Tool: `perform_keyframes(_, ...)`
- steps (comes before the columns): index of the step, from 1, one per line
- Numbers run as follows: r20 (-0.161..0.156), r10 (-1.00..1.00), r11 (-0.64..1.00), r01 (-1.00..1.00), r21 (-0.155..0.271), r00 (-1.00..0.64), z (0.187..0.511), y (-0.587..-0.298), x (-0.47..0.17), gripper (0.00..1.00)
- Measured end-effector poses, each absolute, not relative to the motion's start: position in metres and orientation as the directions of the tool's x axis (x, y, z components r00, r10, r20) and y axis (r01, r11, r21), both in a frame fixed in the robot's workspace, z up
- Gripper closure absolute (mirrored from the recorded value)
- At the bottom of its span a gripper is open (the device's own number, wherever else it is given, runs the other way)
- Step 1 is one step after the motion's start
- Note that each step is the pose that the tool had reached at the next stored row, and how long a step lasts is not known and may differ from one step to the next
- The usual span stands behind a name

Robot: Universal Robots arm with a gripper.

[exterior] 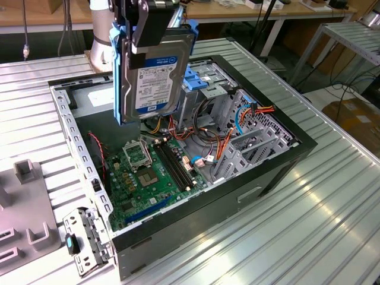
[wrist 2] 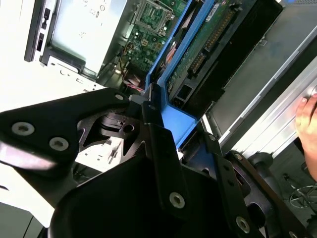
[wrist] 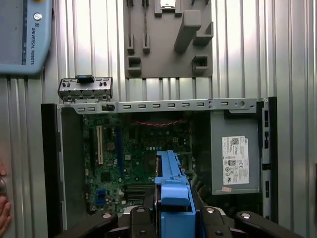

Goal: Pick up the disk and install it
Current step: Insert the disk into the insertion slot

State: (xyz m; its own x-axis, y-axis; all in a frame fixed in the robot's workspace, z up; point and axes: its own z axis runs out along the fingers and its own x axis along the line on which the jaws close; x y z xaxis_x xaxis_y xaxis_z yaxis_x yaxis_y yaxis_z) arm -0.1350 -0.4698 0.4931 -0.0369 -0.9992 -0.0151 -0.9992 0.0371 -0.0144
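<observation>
The gripper has its fingers clamped firmly on the upper end of the disk (blue carrier rails on both edges). The disk hangs upright above the open computer case, clear of the motherboard.

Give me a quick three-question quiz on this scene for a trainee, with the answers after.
1. True or false: the silver rectangular hard disk with blue carrier edges hangs upright, clear of the green motherboard.
2. The black gripper is: A open; B shut on the disk; C shut on a cable.
3. Short answer: what colour is the sticker on the grey power-supply box?
Key: 1 true; 2 B; 3 white.
</observation>
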Motion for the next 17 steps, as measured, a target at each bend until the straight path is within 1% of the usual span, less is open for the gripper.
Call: perform_keyframes(17,0.0,-0.999,0.037,-0.999,-0.015,-0.037,0.49,-0.47,-0.101,0.63)
